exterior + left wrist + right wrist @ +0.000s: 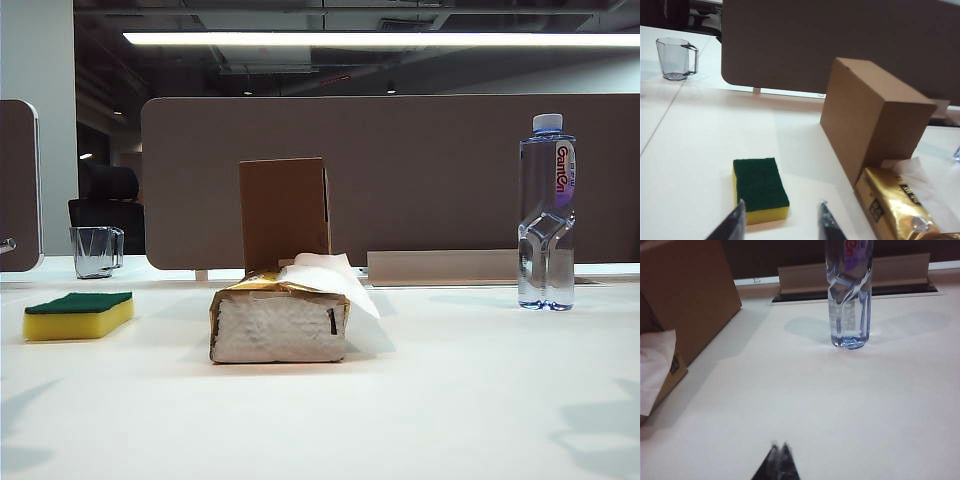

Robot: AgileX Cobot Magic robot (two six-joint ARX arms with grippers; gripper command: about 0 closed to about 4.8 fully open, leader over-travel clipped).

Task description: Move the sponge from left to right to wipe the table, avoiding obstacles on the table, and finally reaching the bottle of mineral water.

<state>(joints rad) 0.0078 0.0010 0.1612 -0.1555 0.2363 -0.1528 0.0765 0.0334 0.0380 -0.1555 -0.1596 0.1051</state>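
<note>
Your sponge (78, 315) sits untouched at the table's (450, 400) left; wiping hasn't begun. Left end effector (782, 220) hovers near it, parted and empty. Tissue pack (280, 320), cardboard box (285, 212), then mineral water bottle (546, 215) lie rightward; right end effector (779, 452) closed, empty.

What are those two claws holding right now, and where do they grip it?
Nothing. The left gripper hangs open above the table, short of the sponge. The right gripper is shut on nothing, well short of the bottle.
</note>
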